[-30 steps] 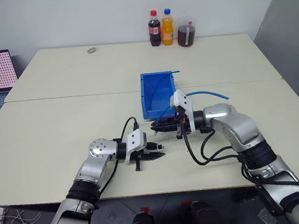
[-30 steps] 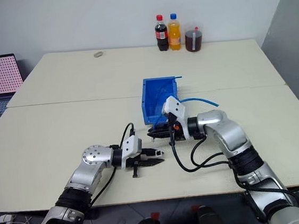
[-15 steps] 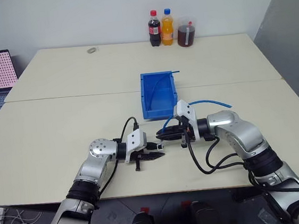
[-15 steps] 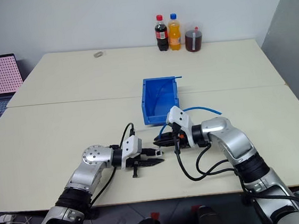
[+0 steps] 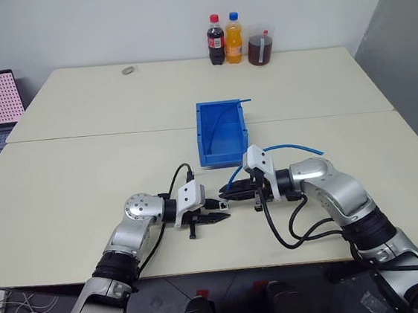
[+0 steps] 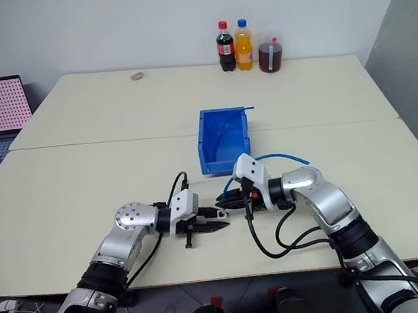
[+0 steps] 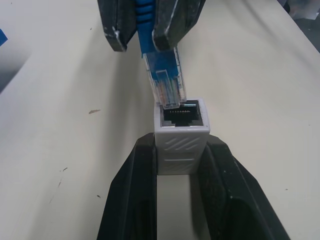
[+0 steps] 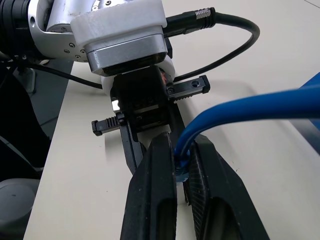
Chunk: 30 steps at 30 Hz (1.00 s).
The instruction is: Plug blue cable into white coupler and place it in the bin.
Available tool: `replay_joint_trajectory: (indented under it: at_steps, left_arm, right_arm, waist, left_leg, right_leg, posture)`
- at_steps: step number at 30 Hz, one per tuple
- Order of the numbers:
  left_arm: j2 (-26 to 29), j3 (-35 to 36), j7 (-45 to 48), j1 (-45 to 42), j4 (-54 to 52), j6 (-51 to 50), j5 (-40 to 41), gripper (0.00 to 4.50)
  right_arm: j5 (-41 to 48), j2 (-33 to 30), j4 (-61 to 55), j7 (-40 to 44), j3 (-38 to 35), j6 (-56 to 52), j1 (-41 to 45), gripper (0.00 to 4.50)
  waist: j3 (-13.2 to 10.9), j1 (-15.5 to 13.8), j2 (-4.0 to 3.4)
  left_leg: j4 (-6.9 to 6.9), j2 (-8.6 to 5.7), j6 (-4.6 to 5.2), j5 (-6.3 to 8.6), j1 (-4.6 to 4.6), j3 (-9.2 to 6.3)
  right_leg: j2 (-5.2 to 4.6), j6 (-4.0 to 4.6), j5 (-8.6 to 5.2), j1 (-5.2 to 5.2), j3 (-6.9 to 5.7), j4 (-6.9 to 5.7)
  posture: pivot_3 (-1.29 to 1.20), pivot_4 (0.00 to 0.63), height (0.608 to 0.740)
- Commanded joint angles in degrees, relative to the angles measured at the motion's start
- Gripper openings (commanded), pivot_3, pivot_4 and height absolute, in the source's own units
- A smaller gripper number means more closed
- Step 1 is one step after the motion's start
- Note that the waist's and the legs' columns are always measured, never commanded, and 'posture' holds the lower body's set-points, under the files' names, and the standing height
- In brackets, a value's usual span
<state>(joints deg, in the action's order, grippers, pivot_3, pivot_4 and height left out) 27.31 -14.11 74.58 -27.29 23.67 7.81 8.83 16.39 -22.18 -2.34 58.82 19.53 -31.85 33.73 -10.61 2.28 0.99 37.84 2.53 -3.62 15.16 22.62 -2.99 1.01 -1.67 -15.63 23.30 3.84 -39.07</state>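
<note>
The step in hand is the mating of plug and socket, and it looks nearly lined up but not yet seated. The left hand (image 7: 181,150) is clamped on the white coupler (image 7: 181,131), gripping its ribbed sides so the dark socket opening faces outward toward the other arm. The right hand (image 8: 181,165) is clenched on the blue cable (image 8: 260,107) just behind its clear plug (image 7: 166,86); the rest of the cable arcs back over the table (image 5: 85,184) toward the blue bin (image 5: 222,133), which stands just beyond both hands. In the left wrist view the plug tip sits at the socket's rim, off to one side of the opening and tilted against the coupler's axis, so a straight push now would likely jam on the edge. To do this well, I would judge the right hand should first square the plug to the socket, centre it over the opening, then press along the coupler's long axis while the left hand holds firm. Whether the latch tab faces the matching notch cannot be told from here; a wrong orientation would block entry.
</note>
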Motion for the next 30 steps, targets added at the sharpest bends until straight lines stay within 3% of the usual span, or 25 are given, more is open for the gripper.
replay_joint_trajectory:
  at_steps: [1,8,30]
  left_arm:
    - [0.32,0.05,0.30,0.13,0.39,0.15,-0.33,0.77]
    - [0.26,0.22,0.25,-0.04,0.75,0.27,-0.25,0.77]
    - [0.06,0.47,-0.56,0.23,0.73,0.11,-0.19,0.77]
  right_arm:
    - [-1.29,-0.54,-0.76,1.15,1.59,2.15,-0.20,0.10]
    - [-5.41,-1.59,0.63,2.76,5.48,8.79,-1.00,0.10]
    - [-9.68,0.26,11.10,4.34,7.07,16.41,-0.13,0.10]
  waist:
    - [0.00,0.00,0.00]
    - [0.00,0.01,0.00]
    - [0.02,0.04,0.00]
  left_leg:
    - [0.00,0.00,0.00,0.00,0.00,0.00]
    - [0.00,0.00,0.00,0.00,-0.02,0.00]
    - [0.01,0.01,0.00,0.00,-0.14,0.02]
  right_leg:
    - [0.00,0.00,0.00,0.00,0.00,0.00]
    - [0.00,-0.01,0.00,0.00,0.00,0.00]
    - [0.02,0.00,0.00,-0.08,0.03,-0.03]
  posture:
    - [0.00,0.150,0.740]
    - [0.00,0.150,0.740]
    - [0.00,0.150,0.740]
